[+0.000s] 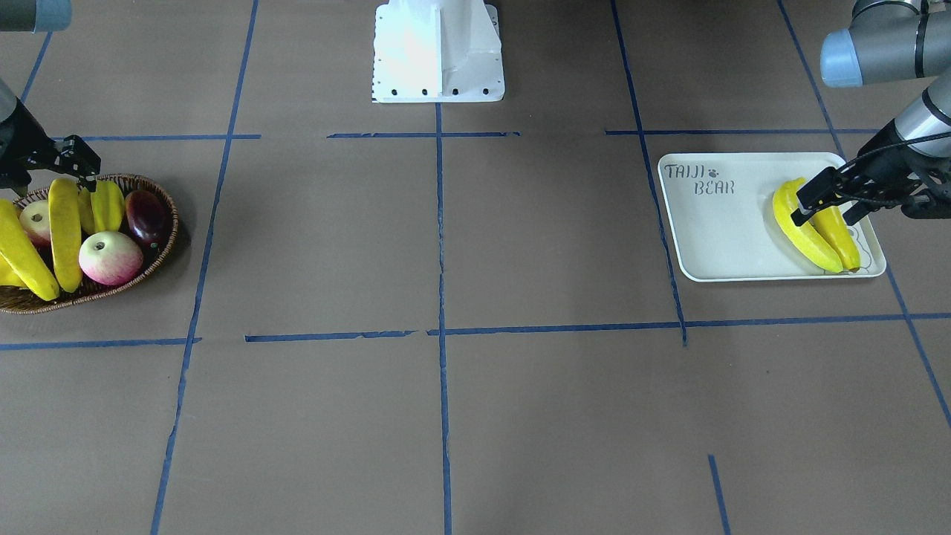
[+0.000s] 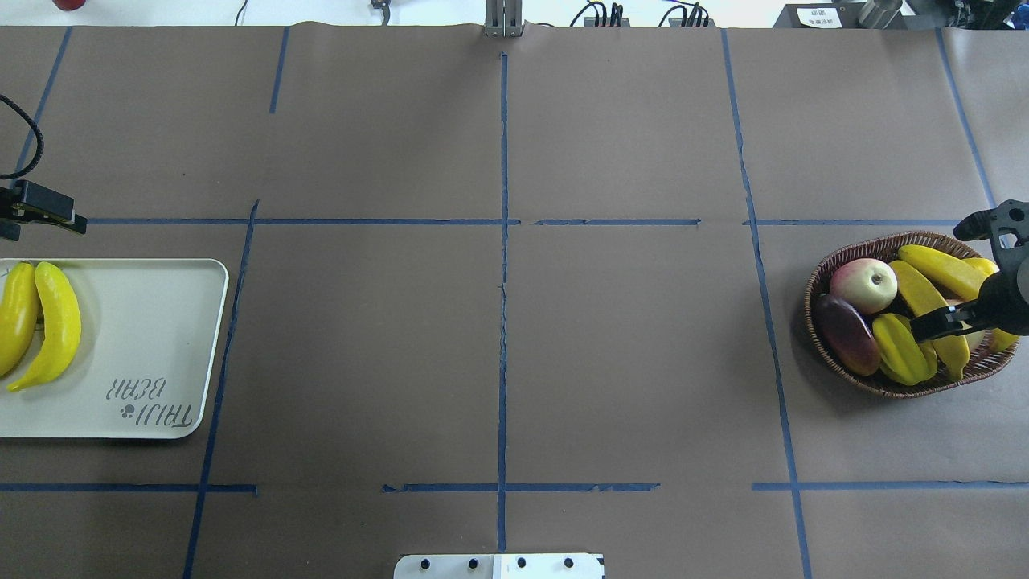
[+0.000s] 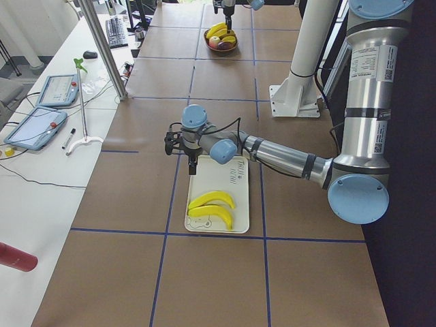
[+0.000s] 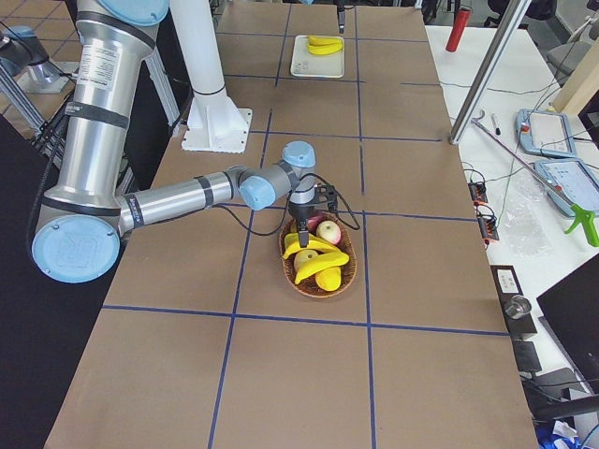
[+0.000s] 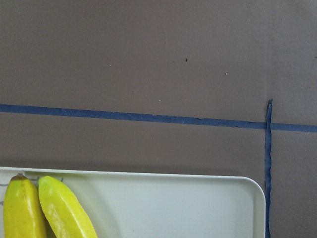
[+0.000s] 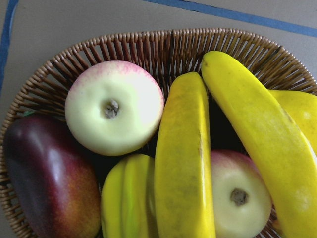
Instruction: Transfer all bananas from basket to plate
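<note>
The bananas [image 2: 923,296] [image 2: 940,277] lie in the basket [image 2: 813,289], right under the right hand, whose fingers are spread wide. Two more bananas [image 1: 806,232] lie on the plate [image 1: 713,238], just below the left hand [image 1: 821,217], also spread.

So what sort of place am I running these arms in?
Most likely a robotics lab workcell. The table is covered in brown paper marked with a blue tape grid, a white pedestal base stands at its edge, and what look like tablet-style control pendants lie on the side bench.
</note>
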Robot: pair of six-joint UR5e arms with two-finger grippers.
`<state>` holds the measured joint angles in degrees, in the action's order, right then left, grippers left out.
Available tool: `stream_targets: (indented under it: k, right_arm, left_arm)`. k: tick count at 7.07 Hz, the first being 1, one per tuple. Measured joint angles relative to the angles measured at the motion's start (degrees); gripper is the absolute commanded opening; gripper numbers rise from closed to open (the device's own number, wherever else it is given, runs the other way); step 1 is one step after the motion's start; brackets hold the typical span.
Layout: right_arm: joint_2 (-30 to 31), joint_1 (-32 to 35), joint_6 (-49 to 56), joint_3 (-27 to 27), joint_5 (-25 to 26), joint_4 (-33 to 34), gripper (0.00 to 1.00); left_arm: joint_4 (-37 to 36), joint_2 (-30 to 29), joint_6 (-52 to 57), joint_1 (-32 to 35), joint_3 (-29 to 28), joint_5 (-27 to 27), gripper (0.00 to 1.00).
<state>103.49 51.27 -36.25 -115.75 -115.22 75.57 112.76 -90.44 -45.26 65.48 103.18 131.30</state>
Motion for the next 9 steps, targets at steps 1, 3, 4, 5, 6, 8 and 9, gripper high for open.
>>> stream_targets:
  k: [1, 3, 4, 5, 6, 8, 9]
  right_arm:
    - [0.6, -0.6, 2.4, 0.0, 1.9, 0.2, 0.91]
    - [1.2, -1.9, 6.3, 0.1, 4.7, 0.5, 0.82]
    - [1.2, -2.7, 6.8, 0.2, 5.4, 0.5, 0.82]
    - [1.1, -3.4, 6.9, 0.2, 5.8, 0.5, 0.81]
    - [1.1, -4.0, 7.0, 0.1, 6.0, 0.5, 0.74]
    - [1.1, -5.0, 7.5, 0.1, 6.7, 0.5, 0.63]
    - [1.2, -5.0, 8.5, 0.0, 7.0, 0.5, 0.58]
  left_arm:
    - [0.0, 0.0, 0.0, 0.0, 0.1, 0.0, 1.0]
    - [0.0, 0.1, 0.0, 0.0, 0.1, 0.0, 1.0]
    - [0.0, 0.1, 0.0, 0.0, 0.1, 0.0, 1.0]
    - [0.0, 0.1, 0.0, 0.0, 0.1, 0.0, 1.0]
    - [0.0, 0.1, 0.0, 0.0, 0.1, 0.0, 1.0]
    - [0.0, 0.1, 0.0, 0.0, 0.0, 0.0, 1.0]
    - [0.0, 0.1, 0.0, 0.0, -0.1, 0.0, 1.0]
